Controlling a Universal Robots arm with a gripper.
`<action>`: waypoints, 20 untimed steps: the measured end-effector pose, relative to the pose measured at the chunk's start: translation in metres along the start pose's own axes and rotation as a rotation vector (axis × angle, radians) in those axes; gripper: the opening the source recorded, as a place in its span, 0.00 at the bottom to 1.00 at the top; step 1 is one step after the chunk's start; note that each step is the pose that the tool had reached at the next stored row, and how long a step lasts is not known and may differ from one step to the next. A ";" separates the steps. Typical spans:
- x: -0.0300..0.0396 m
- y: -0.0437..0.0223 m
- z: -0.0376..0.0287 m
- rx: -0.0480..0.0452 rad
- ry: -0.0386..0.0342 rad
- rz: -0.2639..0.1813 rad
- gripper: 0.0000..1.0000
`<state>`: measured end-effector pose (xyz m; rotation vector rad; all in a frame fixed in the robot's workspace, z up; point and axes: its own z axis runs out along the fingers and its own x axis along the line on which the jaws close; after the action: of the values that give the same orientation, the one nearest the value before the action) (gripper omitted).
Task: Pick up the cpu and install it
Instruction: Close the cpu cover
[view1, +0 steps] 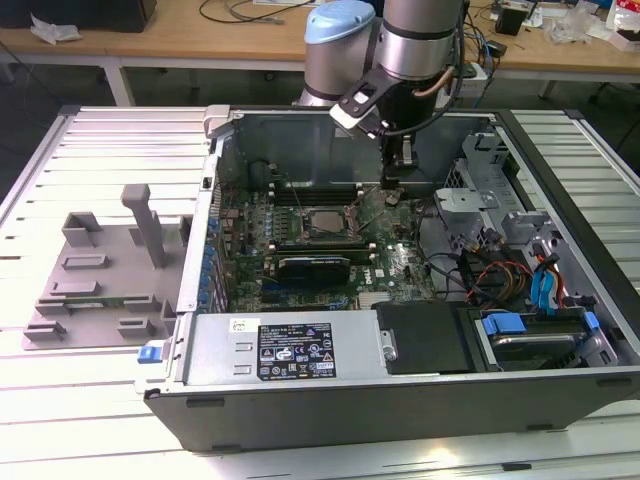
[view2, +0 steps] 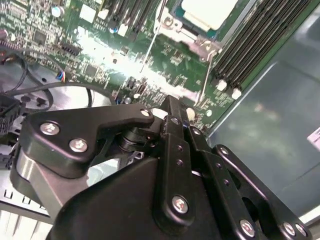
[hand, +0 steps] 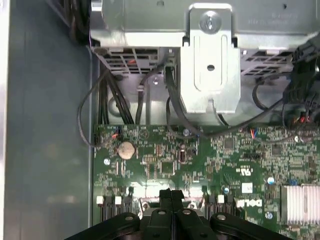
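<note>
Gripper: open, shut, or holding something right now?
Gripper: shut, fingertips pressed together, nothing seen between them; the cpu lies apart from it.

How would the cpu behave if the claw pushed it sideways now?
The cpu looks flat and stiff, so it probably would not bend. It seems seated inside its socket frame, so a sideways push likely would not slide it.

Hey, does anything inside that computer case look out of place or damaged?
No damage shows. The cpu sits in its socket, but two thin wire levers beside it seem to stick up off the motherboard, so the socket looks unlatched. The gripper hangs beside them.
</note>
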<state>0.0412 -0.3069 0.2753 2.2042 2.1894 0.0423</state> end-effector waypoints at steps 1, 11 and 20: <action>0.0000 0.0051 0.0005 0.0000 -0.0006 0.000 0.11; 0.0003 0.0140 0.0257 0.0000 -0.0040 0.001 0.11; 0.0002 0.0150 0.0260 0.0674 -0.0050 0.001 0.11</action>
<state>0.0573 -0.3069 0.2499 2.2369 2.2195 -0.0375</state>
